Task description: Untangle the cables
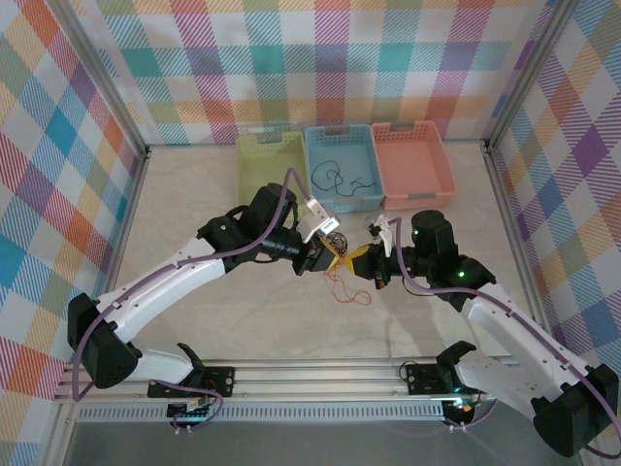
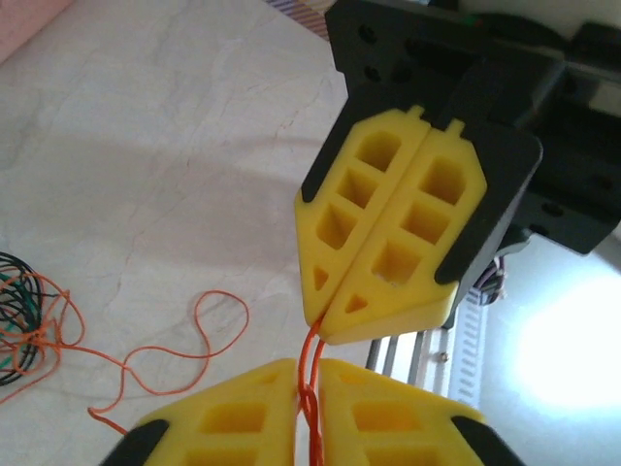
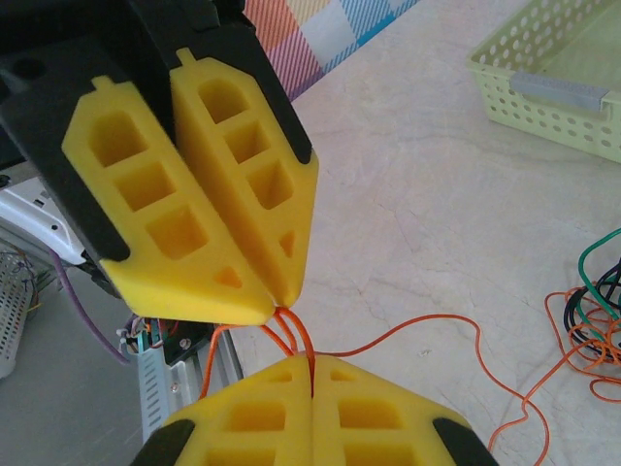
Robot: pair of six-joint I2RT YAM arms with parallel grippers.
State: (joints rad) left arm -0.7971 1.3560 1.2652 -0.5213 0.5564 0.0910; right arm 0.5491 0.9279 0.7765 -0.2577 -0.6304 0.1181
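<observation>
A pale marble-look table (image 1: 194, 223) sits inside bright plaid walls (image 1: 58, 146). Two white and black arms reach in from the near edge, the left arm (image 1: 184, 267) and the right arm (image 1: 505, 320), and they meet tip to tip over the middle of the table.

Beyond the meeting pincers, three plastic baskets stand in a row against the far wall: a green basket (image 1: 254, 165), a blue basket (image 1: 312, 165) and a pink basket (image 1: 441, 165). A thin black wire (image 1: 335, 178) lies loose in the blue one.

The left pincer (image 2: 309, 367) is closing its yellow fingers on an orange strand (image 2: 213, 301). The right pincer (image 3: 310, 361) is closed, pinching the same strand just beside the left pincer's tips, so the two nearly touch.

From the pinch, the orange strand drops to the table and runs in loose curves to the cables (image 2: 19, 320), a small knot of black, green and orange wire lying on the table off to one side of the pincers.
</observation>
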